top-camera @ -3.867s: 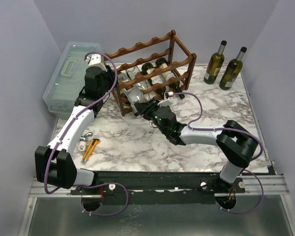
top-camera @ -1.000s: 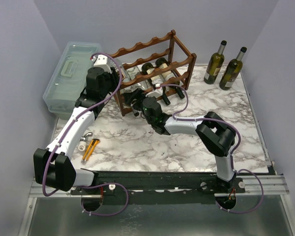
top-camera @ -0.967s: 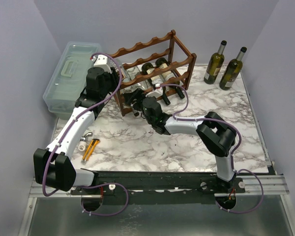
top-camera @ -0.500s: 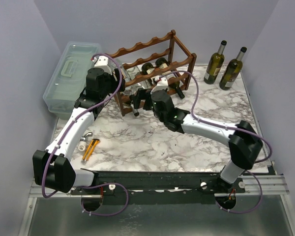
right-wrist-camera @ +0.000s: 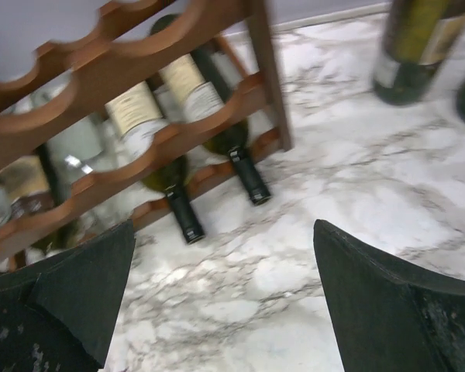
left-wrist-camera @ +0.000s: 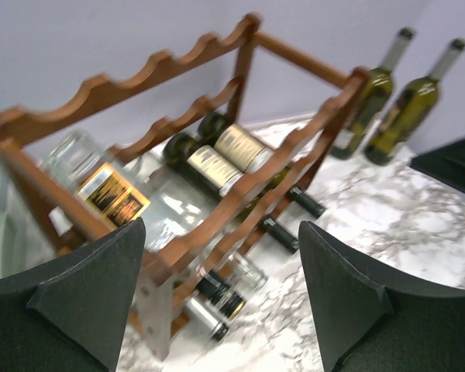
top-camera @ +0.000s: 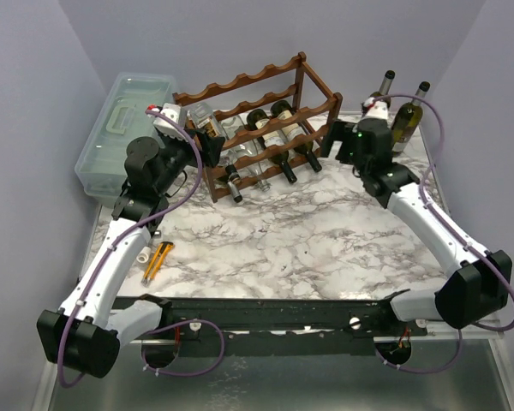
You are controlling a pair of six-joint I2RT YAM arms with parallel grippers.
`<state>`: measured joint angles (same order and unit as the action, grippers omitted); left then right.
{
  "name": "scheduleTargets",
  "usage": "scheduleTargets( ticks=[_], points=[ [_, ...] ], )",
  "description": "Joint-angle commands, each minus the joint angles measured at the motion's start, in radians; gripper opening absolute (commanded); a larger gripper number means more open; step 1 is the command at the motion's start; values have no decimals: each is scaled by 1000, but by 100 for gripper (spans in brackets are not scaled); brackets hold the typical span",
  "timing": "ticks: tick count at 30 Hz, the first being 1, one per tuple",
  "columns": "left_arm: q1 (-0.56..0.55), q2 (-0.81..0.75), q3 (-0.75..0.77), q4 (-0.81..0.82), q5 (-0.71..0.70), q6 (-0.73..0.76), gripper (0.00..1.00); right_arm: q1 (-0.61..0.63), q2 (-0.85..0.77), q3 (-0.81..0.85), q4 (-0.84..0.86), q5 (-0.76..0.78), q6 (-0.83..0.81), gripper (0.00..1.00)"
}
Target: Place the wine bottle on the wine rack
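The wine rack of dark reddish wood stands at the back of the marble table, with several wine bottles lying in it, dark ones to the right and clear ones to the left. Two green bottles stand upright at the back right. My left gripper hangs open by the rack's left end, holding nothing. In the left wrist view the rack and a clear bottle with an orange label lie just ahead. My right gripper is open beside the rack's right end, and an upright bottle shows at the top right.
A pale green plastic box sits at the back left against the wall. A yellow-handled tool and a small white fitting lie near the left front of the table.
The right arm has drawn back from the rack's front. The right arm swung far right toward the upright bottles. The left gripper has opened and risen.
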<state>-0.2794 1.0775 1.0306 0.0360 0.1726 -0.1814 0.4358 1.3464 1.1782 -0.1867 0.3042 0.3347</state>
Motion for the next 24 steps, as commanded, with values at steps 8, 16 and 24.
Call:
scheduleTargets(
  ticks=[8, 16, 24],
  points=[
    [-47, 47, -26, 127, 202, 10, 80, -322, 274, 326, -63, -73, 154, 100],
    [-54, 61, -24, 129, 212, 5, 78, -354, 632, 903, -275, 63, 21, 100],
    [-55, 73, -20, 128, 223, -5, 76, -363, 795, 1149, -271, 149, -61, 94]
  ],
)
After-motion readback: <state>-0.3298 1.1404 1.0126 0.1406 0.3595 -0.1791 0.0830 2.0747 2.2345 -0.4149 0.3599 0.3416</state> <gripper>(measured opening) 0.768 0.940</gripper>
